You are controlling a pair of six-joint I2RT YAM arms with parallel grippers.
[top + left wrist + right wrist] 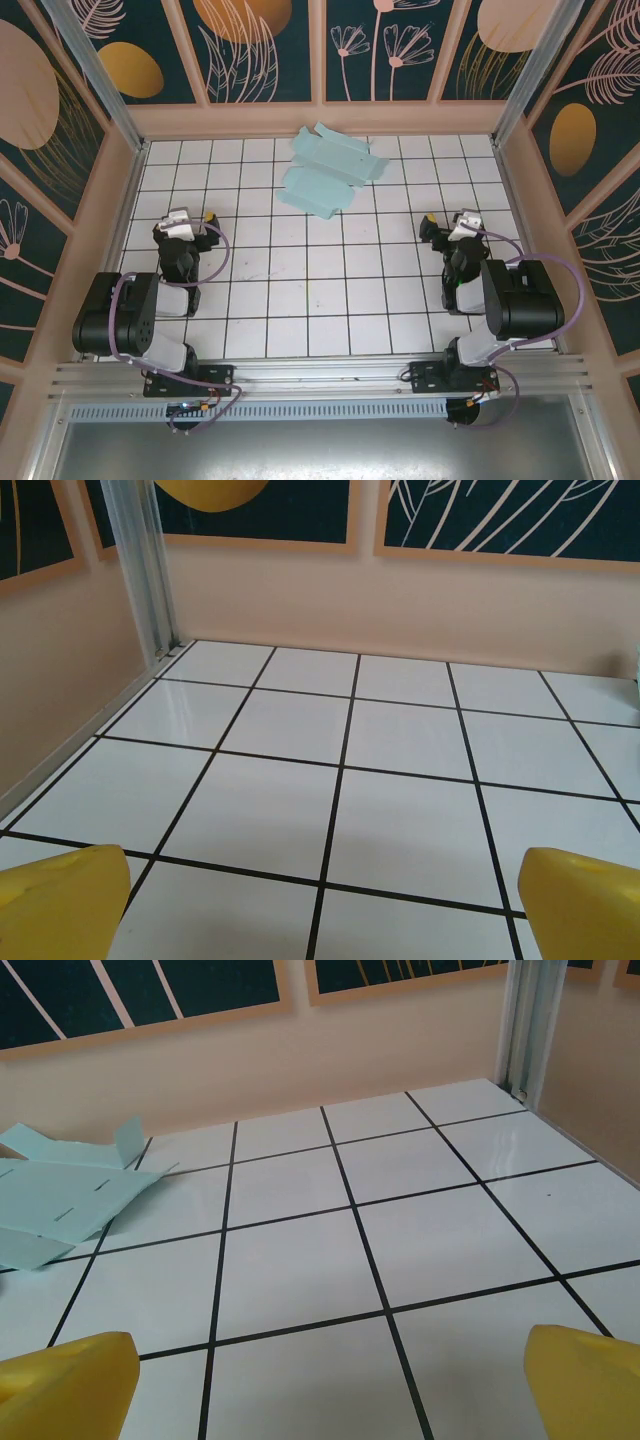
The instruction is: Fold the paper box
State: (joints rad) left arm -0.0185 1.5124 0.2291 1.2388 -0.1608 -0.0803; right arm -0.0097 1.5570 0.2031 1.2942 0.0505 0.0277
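The yellow fingers [60,905] of my left gripper [322,885] stand spread as wide as they go, with bare tile between them and nothing held. My right gripper [325,1365] is the same: its yellow pads [585,1380] sit in the two lower corners of its wrist view, far apart and gripping nothing.

From above, the left gripper [190,218] is at about 9 o'clock on the table [300,300] and the right gripper [445,225] at about 3 o'clock. The paper box [330,170] lies at 12 o'clock, near the far wall [320,118] and well apart from both.

It is a flat cut-out of thin, pale mint card, creased, with angular flaps. In the right wrist view it [60,1195] lies at 10 o'clock, showing short slits, with one flap tilted up. The table is glossy white square tiles with black grid lines, and the wall is matte peach.
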